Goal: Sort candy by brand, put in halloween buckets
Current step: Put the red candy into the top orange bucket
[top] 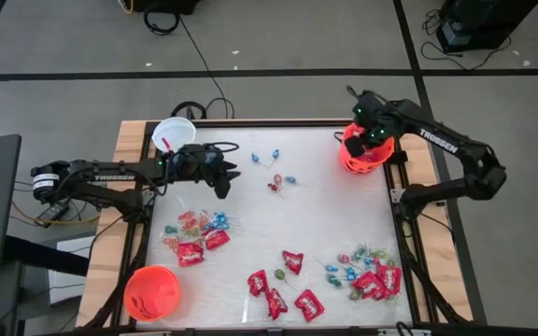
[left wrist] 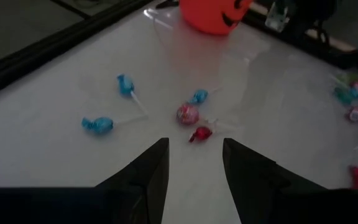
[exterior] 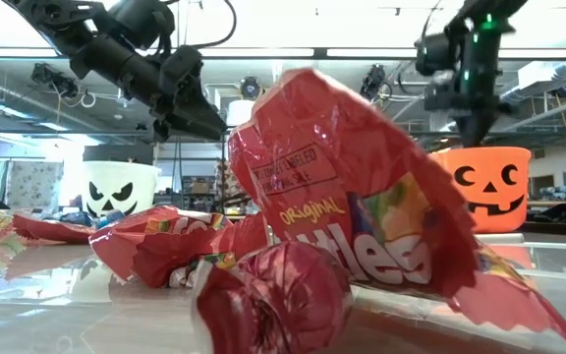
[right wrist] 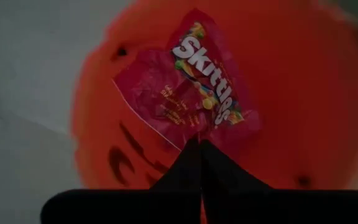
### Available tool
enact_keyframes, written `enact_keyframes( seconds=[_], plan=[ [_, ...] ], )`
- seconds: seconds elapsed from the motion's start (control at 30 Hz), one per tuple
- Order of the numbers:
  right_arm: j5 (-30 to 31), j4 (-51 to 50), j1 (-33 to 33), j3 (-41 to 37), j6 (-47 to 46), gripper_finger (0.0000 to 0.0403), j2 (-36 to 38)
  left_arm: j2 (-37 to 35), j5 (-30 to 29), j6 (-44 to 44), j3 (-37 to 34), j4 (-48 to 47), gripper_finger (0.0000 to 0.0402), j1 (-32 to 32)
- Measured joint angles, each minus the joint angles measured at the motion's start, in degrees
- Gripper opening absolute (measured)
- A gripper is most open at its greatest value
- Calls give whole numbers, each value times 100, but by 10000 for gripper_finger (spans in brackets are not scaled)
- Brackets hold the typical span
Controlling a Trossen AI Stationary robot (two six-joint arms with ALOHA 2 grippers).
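Candy spread: small wrapped sweets are lying in several clusters on the white table top point(top: 344, 224); blue-wrapped lollipops point(top: 271, 156) are sitting near the far middle, red rectangular packets point(top: 284, 291) along the near edge, and mixed piles at near left point(top: 194, 238) and near right point(top: 372, 275).
Right gripper point(right wrist: 200, 144): hovering over the orange-red round plastic pail at the far right corner point(top: 363, 154); fingers are pressing together, pinching the edge of a red rectangular Skittles packet point(right wrist: 188, 93).
Held packet: hanging from the fingertips directly over the pail's open mouth, seen against its orange inside point(right wrist: 328, 93) in the right wrist view.
Left gripper point(left wrist: 195, 148): hanging above the table top just beside the white round plastic pail point(top: 173, 133) at the far left; fingers point(left wrist: 153, 168) are standing apart, with nothing between them.
Below left gripper: in the left wrist view a round pink-red wrapped lollipop point(left wrist: 188, 114) and a small red wrapped piece point(left wrist: 200, 134) are lying on the table just past the fingertips, with two blue lollipops point(left wrist: 98, 124) off to one side.
Second orange-red pail point(top: 151, 292): standing at the near left corner, well apart from both arms.
Low view: a crumpled red Skittles packet point(exterior: 362, 187) is filling the foreground; the white pail with a black face point(exterior: 118, 187) and the orange jack-o'-lantern pail point(exterior: 484, 187) are showing behind it.
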State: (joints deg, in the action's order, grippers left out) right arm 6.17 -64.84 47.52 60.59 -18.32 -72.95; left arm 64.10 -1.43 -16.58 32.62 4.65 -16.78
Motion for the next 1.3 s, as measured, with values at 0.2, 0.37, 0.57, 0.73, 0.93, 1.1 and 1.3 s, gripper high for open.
enact_keyframes(
  seconds=[0.2,0.37,0.57,0.73,0.93,1.1,1.3],
  plan=[
    [-508,1280,239,-879,-298,2,-412,-213,244,-160,204,188,156,-2],
    [-297,1492,390,-958,-228,2,-952,-462,263,68,308,-50,156,-2],
    [-515,1596,557,-958,-148,17,-1350,-657,266,73,317,-206,156,-2],
    [-614,1515,563,-961,-149,82,-1018,-922,267,-135,317,-335,156,-2],
    [-789,1414,561,-858,-223,130,-204,-1203,165,13,317,-326,156,-9],
    [-782,1379,565,-702,-236,135,326,-1377,183,-46,319,-437,156,-11],
    [-1309,1840,248,-441,-175,136,1027,-1834,756,-297,328,-1822,156,-1]
  ],
)
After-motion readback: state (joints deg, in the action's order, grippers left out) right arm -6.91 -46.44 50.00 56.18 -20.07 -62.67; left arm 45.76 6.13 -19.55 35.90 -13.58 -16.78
